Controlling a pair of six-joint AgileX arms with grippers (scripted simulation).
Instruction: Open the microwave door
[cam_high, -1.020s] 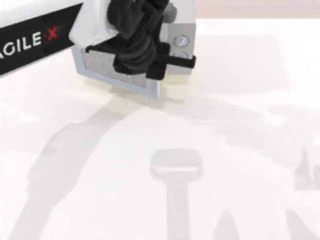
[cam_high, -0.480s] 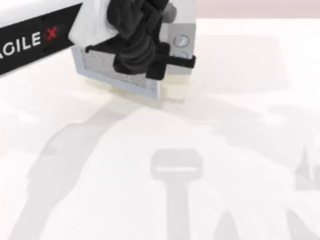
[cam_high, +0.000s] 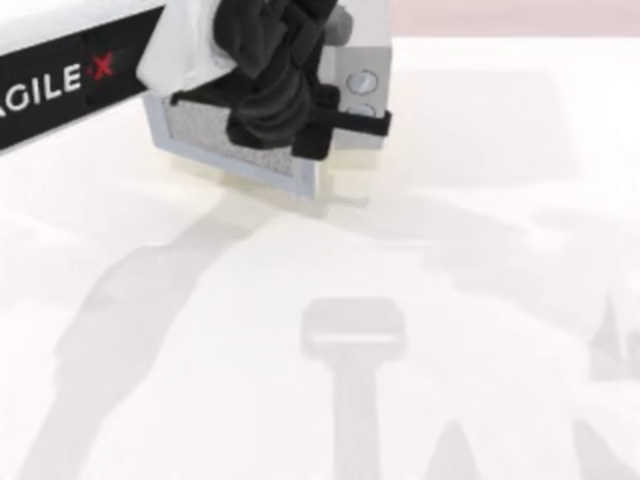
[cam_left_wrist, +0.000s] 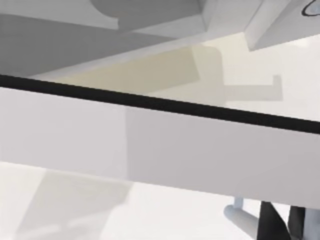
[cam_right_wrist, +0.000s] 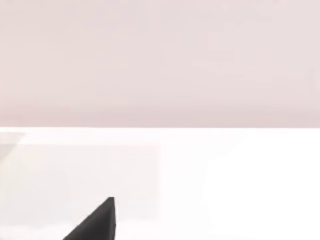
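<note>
The light-grey microwave (cam_high: 365, 85) stands at the table's far edge, left of centre, with two round knobs on its right panel. The microwave door (cam_high: 205, 135), with a speckled mesh window, is swung a little way out from the body, its free edge nearest the front. My left gripper (cam_high: 312, 140) hangs over that edge, shut on the door's thin handle. In the left wrist view the door (cam_left_wrist: 150, 135) fills the middle, the handle (cam_left_wrist: 242, 216) runs behind my dark fingers (cam_left_wrist: 272, 225), and the pale cavity (cam_left_wrist: 140, 75) shows beyond. Only one dark fingertip (cam_right_wrist: 102, 220) of my right gripper shows, over bare table.
The white table (cam_high: 450, 300) spreads in front of and to the right of the microwave, crossed by arm shadows. My left arm's black link with white and red lettering (cam_high: 60, 85) reaches in from the top view's left edge.
The door's free edge has crept slightly farther out toward the front, with my left gripper staying on the handle. Nothing else has moved.
</note>
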